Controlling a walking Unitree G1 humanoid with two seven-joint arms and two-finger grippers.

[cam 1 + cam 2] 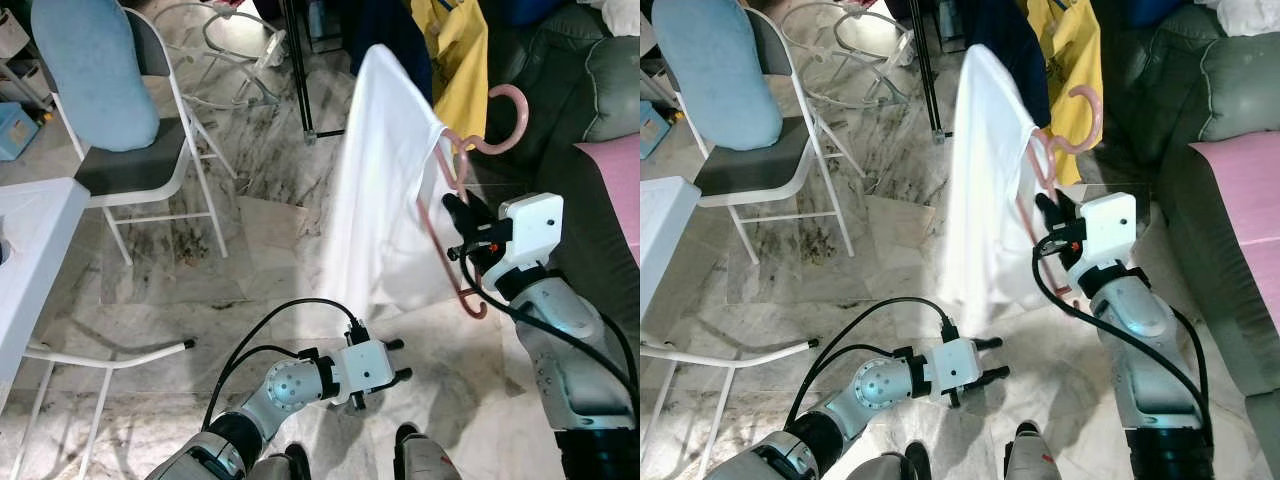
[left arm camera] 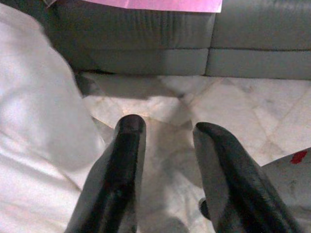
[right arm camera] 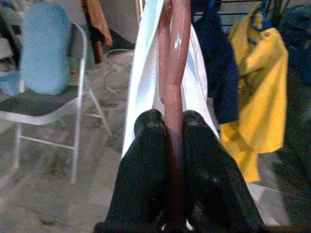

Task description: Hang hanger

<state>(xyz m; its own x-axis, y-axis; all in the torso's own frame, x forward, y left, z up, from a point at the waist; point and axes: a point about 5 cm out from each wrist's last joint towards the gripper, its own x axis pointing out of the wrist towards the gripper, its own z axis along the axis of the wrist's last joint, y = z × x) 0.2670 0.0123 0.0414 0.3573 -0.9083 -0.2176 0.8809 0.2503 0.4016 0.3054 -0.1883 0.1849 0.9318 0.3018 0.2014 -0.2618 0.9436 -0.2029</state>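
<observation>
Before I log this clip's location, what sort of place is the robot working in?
Most likely a home living room used for laundry: a grey sofa, a folding chair on marble floor, and garments such as a yellow shirt hanging.

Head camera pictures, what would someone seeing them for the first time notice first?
First, the white garment draped on a pink hanger, held up mid-scene by the right hand, whose fingers are shut on the hanger's bar. Behind it hangs a yellow garment. The left hand is low over the marble floor, open and holding nothing, and a folding chair with a blue cushion stands to the robot's left.
</observation>
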